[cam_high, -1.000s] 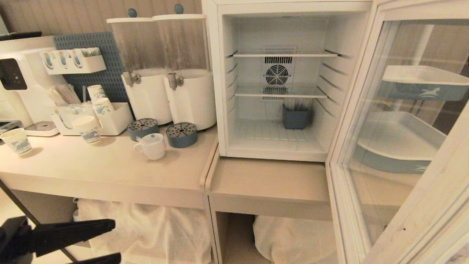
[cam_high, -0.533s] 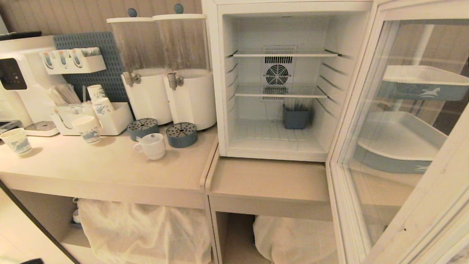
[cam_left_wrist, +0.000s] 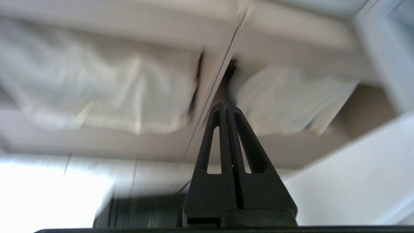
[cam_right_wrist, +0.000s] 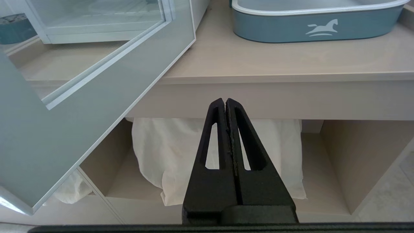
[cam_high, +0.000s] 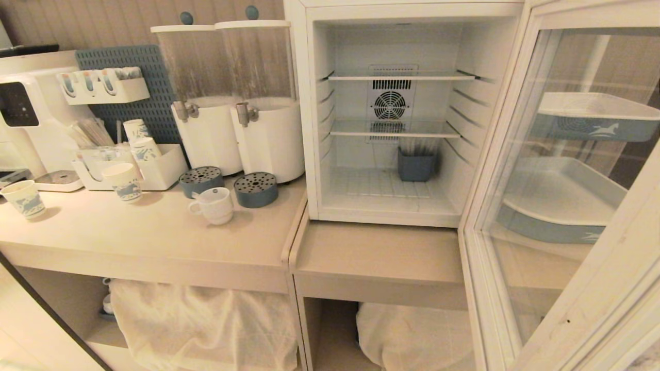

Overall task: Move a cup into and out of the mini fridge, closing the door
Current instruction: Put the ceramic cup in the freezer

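The small white cup (cam_high: 214, 205) stands upright on the table, handle toward the left, outside the fridge. The white mini fridge (cam_high: 386, 118) is open, its glass-windowed door (cam_high: 562, 196) swung wide to the right.

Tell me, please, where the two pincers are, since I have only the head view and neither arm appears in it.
Observer: The left pincer is shut and empty. It is low down, pointing at the white cloth under the counter.
Operator: Thank you. And the right one?
Observer: The right pincer is also shut and empty. It sits below the counter edge, facing a white cloth bundle.
Operator: Is it touching the door?
Observer: No. The open door hangs clear of it, with a visible gap between them.
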Robot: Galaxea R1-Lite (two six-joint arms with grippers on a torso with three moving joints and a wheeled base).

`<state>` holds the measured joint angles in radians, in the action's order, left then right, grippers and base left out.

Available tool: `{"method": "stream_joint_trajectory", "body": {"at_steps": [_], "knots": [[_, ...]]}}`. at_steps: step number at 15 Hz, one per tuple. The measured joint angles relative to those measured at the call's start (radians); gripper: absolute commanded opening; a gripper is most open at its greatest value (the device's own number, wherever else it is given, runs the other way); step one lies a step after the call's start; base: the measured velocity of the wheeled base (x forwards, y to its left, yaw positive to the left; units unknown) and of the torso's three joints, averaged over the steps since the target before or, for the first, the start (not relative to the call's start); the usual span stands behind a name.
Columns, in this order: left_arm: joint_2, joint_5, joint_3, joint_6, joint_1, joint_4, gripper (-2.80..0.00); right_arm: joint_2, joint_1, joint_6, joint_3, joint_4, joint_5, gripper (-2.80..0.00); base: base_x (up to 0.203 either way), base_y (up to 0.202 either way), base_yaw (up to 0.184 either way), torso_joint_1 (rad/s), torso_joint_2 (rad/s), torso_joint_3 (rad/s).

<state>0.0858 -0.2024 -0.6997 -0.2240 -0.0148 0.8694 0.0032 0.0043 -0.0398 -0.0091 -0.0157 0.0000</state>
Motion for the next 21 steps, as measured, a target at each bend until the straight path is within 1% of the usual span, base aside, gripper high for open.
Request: {"method": "stream_joint_trajectory", "body": {"at_steps": [2, 3, 4, 5, 6, 7, 8, 9, 10, 11, 12, 13, 14, 16, 17, 18, 21], "knots": [[-0.050, 0.029, -0.032, -0.027, 0.008, 0.155, -2.80, 0.000, 0.000, 0.000, 0.000, 0.002, 0.000, -2.80, 0.000, 0.000, 0.000, 0.000, 0.00, 0.000], [-0.064, 0.056, -0.019, -0.046, 0.009, 0.163, -2.80, 0.000, 0.000, 0.000, 0.000, 0.002, 0.000, -2.80, 0.000, 0.000, 0.000, 0.000, 0.00, 0.000], [-0.073, 0.092, 0.030, -0.058, 0.010, 0.126, -2.80, 0.000, 0.000, -0.001, 0.000, 0.002, 0.000, -2.80, 0.000, 0.000, 0.000, 0.000, 0.00, 0.000], [-0.079, 0.134, 0.116, -0.059, 0.011, 0.041, -2.80, 0.000, 0.000, -0.001, 0.000, 0.002, 0.000, -2.80, 0.000, 0.000, 0.000, 0.000, 0.00, 0.000], [-0.083, 0.169, 0.234, -0.049, 0.011, -0.078, -2.80, 0.000, 0.000, -0.001, 0.001, 0.002, 0.000, -2.80, 0.000, 0.000, 0.000, 0.000, 0.00, 0.000], [-0.084, 0.198, 0.362, -0.031, 0.011, -0.247, -2.80, 0.000, 0.000, -0.001, 0.001, 0.002, 0.000, -2.80, 0.000, 0.000, 0.000, 0.000, 0.00, 0.000], [-0.085, 0.211, 0.492, -0.017, 0.012, -0.446, -2.80, 0.000, 0.000, -0.001, 0.002, 0.002, 0.000, -2.80, 0.000, 0.000, 0.000, 0.000, 0.00, 0.000], [-0.085, 0.211, 0.593, -0.014, 0.012, -0.618, -2.80, 0.000, 0.000, -0.001, 0.002, 0.002, 0.000, -2.80, 0.000, 0.000, 0.000, 0.000, 0.00, 0.000], [-0.086, 0.210, 0.650, -0.014, 0.011, -0.785, -2.80, 0.000, 0.000, -0.001, 0.002, 0.001, 0.000, -2.80, 0.000, 0.000, 0.000, 0.000, 0.00, 0.000], [-0.085, 0.207, 0.672, -0.015, 0.011, -0.924, -2.80, 0.000, 0.000, -0.001, 0.002, 0.002, 0.000, -2.80, 0.000, 0.000, 0.000, 0.000, 0.00, 0.000], [-0.083, 0.205, 0.686, -0.019, 0.012, -0.988, -2.80, 0.000, 0.000, -0.001, 0.002, 0.002, 0.000, -2.80, 0.000, 0.000, 0.000, 0.000, 0.00, 0.000], [-0.080, 0.200, 0.694, -0.025, 0.012, -0.988, -2.80, 0.000, 0.000, -0.001, 0.002, 0.002, 0.000, -2.80, 0.000, 0.000, 0.000, 0.000, 0.00, 0.000], [-0.082, 0.186, 0.696, -0.042, 0.012, -0.958, -2.80, 0.000, 0.000, -0.001, 0.002, 0.002, 0.000, -2.80, 0.000, 0.000, 0.000, 0.000, 0.00, 0.000], [-0.085, 0.167, 0.698, -0.101, 0.012, -0.961, -2.80, 0.000, 0.000, 0.000, 0.001, 0.002, 0.000, -2.80, 0.000, 0.000, 0.000, 0.000, 0.00, 0.000], [-0.085, 0.169, 0.699, -0.115, 0.011, -0.961, -2.80, 0.000, 0.000, 0.000, 0.000, 0.002, 0.000, -2.80, 0.000, 0.000, 0.000, 0.000, 0.00, 0.000], [-0.085, 0.171, 0.699, -0.111, 0.011, -0.961, -2.80, 0.000, 0.000, 0.000, 0.000, 0.002, 0.000, -2.80, -0.065, 0.000, -0.001, 0.003, 0.01, 0.002], [-0.086, 0.171, 0.699, -0.061, 0.012, -0.962, -2.80, 0.000, 0.000, 0.000, 0.000, 0.002, 0.000, -2.80, -0.183, 0.000, 0.001, 0.002, 0.00, 0.000]]}}
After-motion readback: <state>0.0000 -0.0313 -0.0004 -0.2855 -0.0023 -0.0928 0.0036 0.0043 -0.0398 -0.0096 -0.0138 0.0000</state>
